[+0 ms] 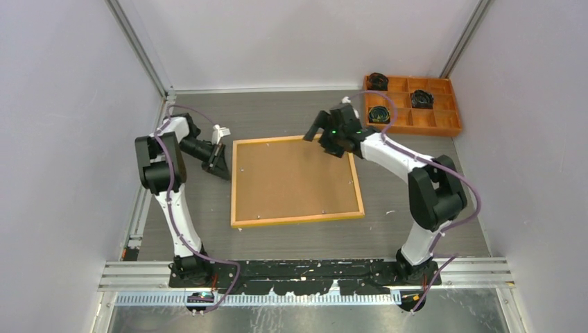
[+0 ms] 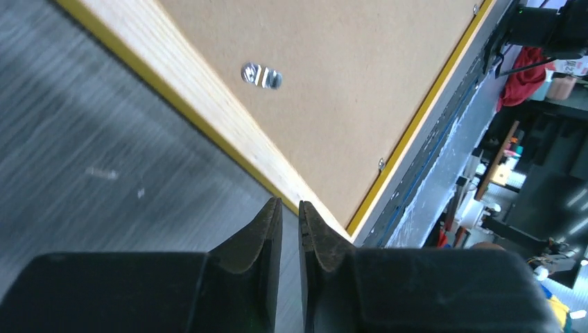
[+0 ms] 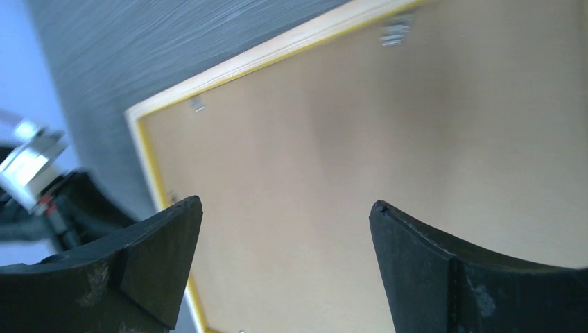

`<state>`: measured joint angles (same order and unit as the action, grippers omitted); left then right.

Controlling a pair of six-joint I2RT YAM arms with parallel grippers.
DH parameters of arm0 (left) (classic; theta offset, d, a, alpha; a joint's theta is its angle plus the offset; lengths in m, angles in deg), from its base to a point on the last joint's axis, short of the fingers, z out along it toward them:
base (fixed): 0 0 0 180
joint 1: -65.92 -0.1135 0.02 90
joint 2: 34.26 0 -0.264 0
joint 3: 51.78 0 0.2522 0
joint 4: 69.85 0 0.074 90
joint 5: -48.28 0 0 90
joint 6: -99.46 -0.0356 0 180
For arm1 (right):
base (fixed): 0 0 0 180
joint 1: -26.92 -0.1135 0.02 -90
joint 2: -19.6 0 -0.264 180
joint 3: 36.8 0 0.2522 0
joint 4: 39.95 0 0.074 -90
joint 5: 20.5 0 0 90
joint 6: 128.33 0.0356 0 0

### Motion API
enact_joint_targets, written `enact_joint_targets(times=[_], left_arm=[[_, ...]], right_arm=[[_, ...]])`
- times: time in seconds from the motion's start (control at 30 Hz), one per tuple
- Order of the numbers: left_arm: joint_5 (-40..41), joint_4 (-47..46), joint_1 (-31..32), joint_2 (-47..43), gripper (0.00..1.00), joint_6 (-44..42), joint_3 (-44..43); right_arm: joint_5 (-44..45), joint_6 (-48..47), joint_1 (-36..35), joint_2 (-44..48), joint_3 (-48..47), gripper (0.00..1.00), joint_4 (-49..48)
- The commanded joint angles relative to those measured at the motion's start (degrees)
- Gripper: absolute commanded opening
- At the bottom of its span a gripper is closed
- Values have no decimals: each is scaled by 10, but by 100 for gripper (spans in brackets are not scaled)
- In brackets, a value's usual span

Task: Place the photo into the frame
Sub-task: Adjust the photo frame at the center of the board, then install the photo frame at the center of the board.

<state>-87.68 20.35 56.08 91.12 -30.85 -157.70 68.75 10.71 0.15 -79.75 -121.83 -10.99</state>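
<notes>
- The frame [image 1: 298, 218] lies face down in the middle of the table [image 1: 277, 114], pale wood back up, with a thin yellow line along its rim.
- A brown backing board [image 1: 295, 180] fills its opening. Small metal tabs [image 2: 261, 75] sit along the board's edge.
- I can't see the photo from here.
- The left claw [image 1: 223, 166] is just off the middle of the frame's left side, over bare table. In its own camera the tips [image 2: 274, 208] stand only a slit apart with nothing between them, and they point along the frame's left side.
- The right claw [image 1: 320, 133] hangs over the frame's far edge, toward the right corner. Its fingers [image 3: 173, 215] are spread wide over the board and hold nothing.
- An orange tray [image 1: 423, 127] sits in the far right corner, well apart from the frame, with black items in three of its compartments.
</notes>
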Motion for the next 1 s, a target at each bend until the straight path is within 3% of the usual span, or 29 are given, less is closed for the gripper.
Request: enact_joint_targets(times=[0.0,0.43,0.83,0.97], left_arm=[[-42,-17,14,37,16,54,-21],[-42,-46,14,54,3,79,-17],[-33,-66,13,42,1,88,-1],[-34,-67,13,41,1,88,0]], right_arm=[[-87,7,-65,-74,-65,91,-92],[-176,34,-161,-301,-266,81,-128],[-196,60,-197,-368,-323,76,-136],[-199,63,-205,-382,-340,70,-135]])
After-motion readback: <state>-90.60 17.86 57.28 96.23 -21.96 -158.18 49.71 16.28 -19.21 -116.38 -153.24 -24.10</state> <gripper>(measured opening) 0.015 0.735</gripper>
